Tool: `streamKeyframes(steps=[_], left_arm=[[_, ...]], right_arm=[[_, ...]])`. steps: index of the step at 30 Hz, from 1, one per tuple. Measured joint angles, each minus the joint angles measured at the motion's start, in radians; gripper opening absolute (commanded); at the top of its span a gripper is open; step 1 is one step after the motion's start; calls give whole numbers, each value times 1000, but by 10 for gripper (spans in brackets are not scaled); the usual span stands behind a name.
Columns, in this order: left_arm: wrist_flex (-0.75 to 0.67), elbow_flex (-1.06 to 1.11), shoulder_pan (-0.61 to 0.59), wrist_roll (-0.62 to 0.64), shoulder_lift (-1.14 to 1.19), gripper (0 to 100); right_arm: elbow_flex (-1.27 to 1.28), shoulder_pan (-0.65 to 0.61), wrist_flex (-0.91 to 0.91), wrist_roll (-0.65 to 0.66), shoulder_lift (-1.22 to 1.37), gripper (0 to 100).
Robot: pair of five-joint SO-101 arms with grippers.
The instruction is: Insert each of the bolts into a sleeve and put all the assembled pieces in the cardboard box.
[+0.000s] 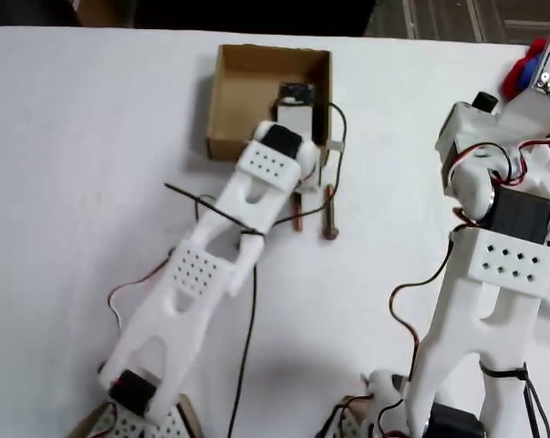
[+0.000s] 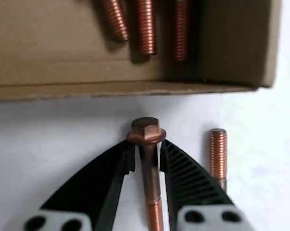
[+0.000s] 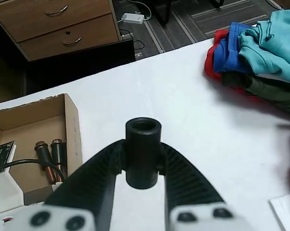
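A copper bolt (image 2: 148,168) lies on the white table just outside the cardboard box (image 2: 135,89), hex head toward the box wall. My left gripper (image 2: 145,148) is shut on its shank right behind the head. A second bolt (image 2: 218,153) lies parallel beside it, also seen from above (image 1: 329,214). Several copper bolts (image 2: 145,26) rest inside the box, their ends dark in the right wrist view (image 3: 48,156). My right gripper (image 3: 143,166) is shut on an upright black sleeve (image 3: 144,137), held above the table at the right (image 1: 483,101).
A pile of red, blue and teal cloth (image 3: 253,45) lies at the table's far right edge. A black cable (image 1: 247,328) trails from the left arm across the table. A wooden drawer unit (image 3: 58,24) stands beyond the table.
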Motion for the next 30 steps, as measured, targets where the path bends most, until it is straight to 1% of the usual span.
streamKeyframes(steps=[2,7,9,11,12,14,17,21,25,27,30], left_arm=[[0,0,0,26,0,114],[0,0,0,37,0,108],[0,0,0,37,0,78],[0,0,0,37,0,15],[5,0,0,34,0,30],[25,0,0,-18,0,23],[104,-2,0,-153,-2,25],[227,-14,-14,-394,-2,25],[262,-37,-31,-634,0,26],[267,-64,-35,-677,2,30],[269,-124,-37,-683,2,32]], right_arm=[[0,0,0,0,0,19],[0,0,0,0,0,19],[0,0,0,0,0,19],[0,0,0,0,0,19],[0,0,0,0,0,19],[0,0,0,0,0,19],[0,0,0,0,0,19],[0,0,0,0,0,19],[0,0,0,0,0,19],[0,0,0,0,0,19],[0,0,0,0,0,19]])
